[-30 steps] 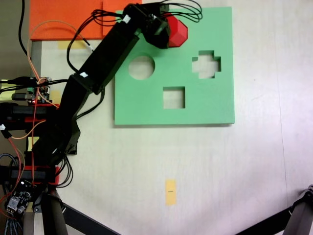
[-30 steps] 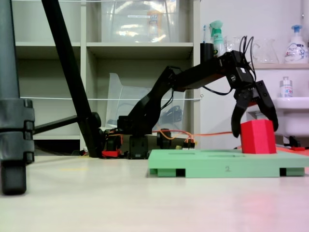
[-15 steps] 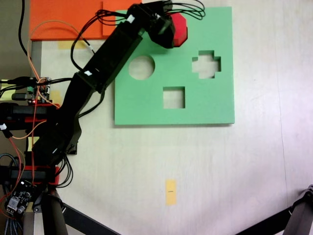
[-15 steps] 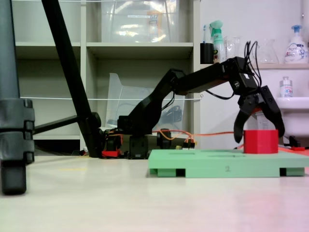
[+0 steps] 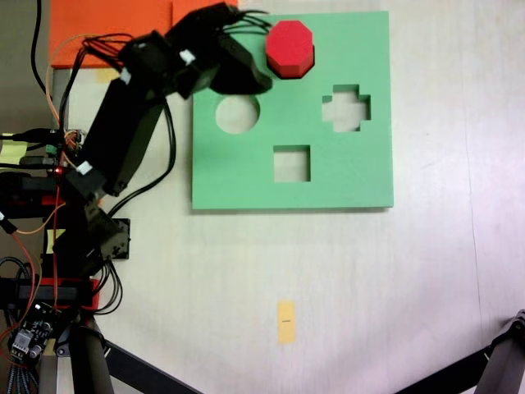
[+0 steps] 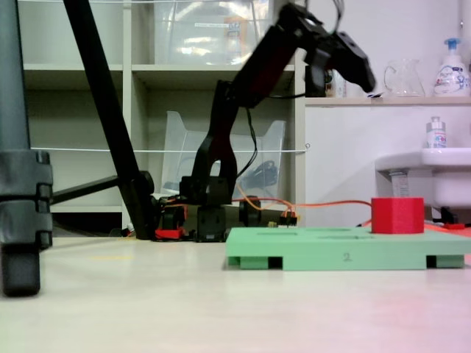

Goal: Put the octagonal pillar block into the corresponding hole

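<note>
Squarely seated: red eight-sided foam block (image 5: 289, 48).

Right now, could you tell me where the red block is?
The red block sits in the green board near its top edge in a fixed view, above the round cutout and the cross cutout.

An orange foam sheet (image 5: 111, 31) lies by 1 yellow tape strip (image 5: 285, 321).

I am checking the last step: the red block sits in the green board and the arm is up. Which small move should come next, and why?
Probably just retreat toward rest. The octagonal pillar block stands level in the green board, protruding, and the gripper is raised clear of it, so nothing needs grasping.
</note>
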Action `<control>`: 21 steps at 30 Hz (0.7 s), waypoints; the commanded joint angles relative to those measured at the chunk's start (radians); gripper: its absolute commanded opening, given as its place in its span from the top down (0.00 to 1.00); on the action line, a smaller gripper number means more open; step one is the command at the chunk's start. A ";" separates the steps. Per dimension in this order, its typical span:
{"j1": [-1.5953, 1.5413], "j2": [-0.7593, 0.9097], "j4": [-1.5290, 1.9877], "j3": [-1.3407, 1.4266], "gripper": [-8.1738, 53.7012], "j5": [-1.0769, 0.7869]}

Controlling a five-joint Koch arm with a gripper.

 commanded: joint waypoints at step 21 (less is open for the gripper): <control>0.896 0.825 -1.795 1.835 0.33 -1.220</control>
